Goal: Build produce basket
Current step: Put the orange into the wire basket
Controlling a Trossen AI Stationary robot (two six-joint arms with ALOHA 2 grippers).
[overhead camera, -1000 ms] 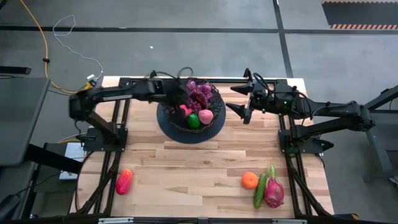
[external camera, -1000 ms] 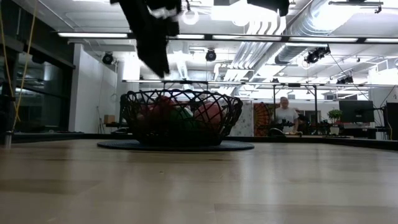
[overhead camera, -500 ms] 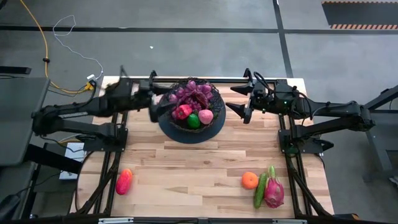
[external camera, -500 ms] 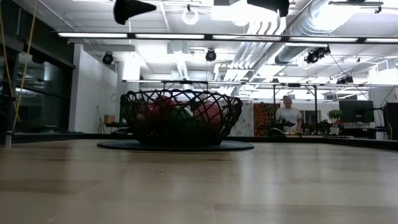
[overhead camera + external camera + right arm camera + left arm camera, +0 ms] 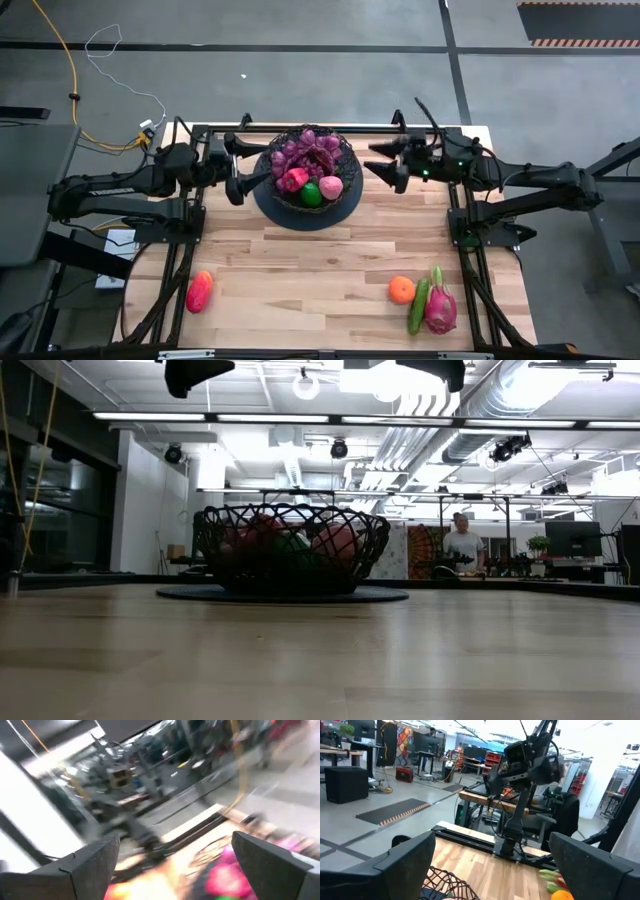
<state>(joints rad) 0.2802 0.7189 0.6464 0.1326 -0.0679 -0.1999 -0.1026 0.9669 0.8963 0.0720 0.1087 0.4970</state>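
Note:
The black wire basket [image 5: 343,193] stands on a dark round mat at the table's far middle, holding purple grapes [image 5: 305,150], a red fruit [image 5: 293,180], a green fruit [image 5: 312,194] and a pink fruit [image 5: 331,186]. My left gripper [image 5: 236,168] hovers open just left of the basket, fingers pointing at it. My right gripper [image 5: 372,162] hovers open just right of it. In the low view the basket [image 5: 290,550] sits with both grippers high above the table. In the left wrist view the open left gripper [image 5: 490,855] looks over the basket's rim [image 5: 445,885].
Near the table's front edge lie a red fruit [image 5: 199,291] on the left, and an orange [image 5: 401,290], a green cucumber [image 5: 417,306] and a pink dragon fruit [image 5: 440,308] on the right. Bare wood spreads between them and the basket. A person [image 5: 462,542] stands far behind.
My left gripper has drawn back from above the basket toward the table's left edge, rising from hanging down over the fruit to a level pose beside the basket. The red fruit in the basket, half hidden before, now shows. My right gripper has turned slightly in place.

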